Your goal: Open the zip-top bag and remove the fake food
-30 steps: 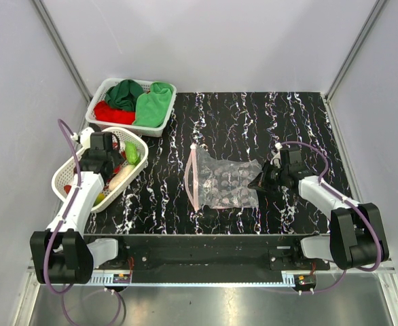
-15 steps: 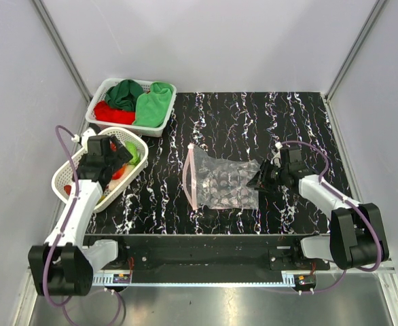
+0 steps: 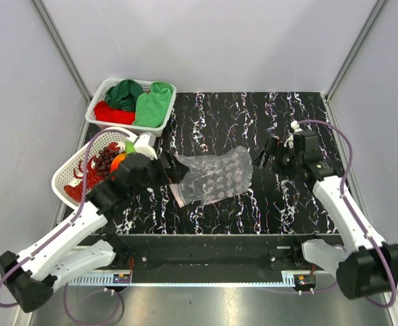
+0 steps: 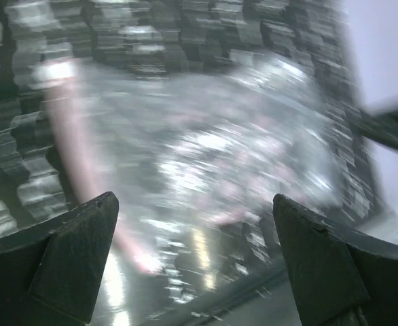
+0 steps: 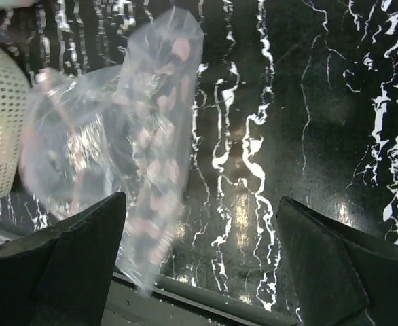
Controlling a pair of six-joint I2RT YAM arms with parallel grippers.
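With the bag [image 3: 212, 178] lying mid-table between your left gripper [image 3: 170, 170] and right gripper [image 3: 265, 161], both spread wide and holding nothing, and toys [image 3: 100, 163] in the basket [image 3: 56, 182] (bag looks empty), you seem finished, so just lift both arms clear.

No legible text anywhere; zip-top bag [image 3: 212, 178] marks unreadable
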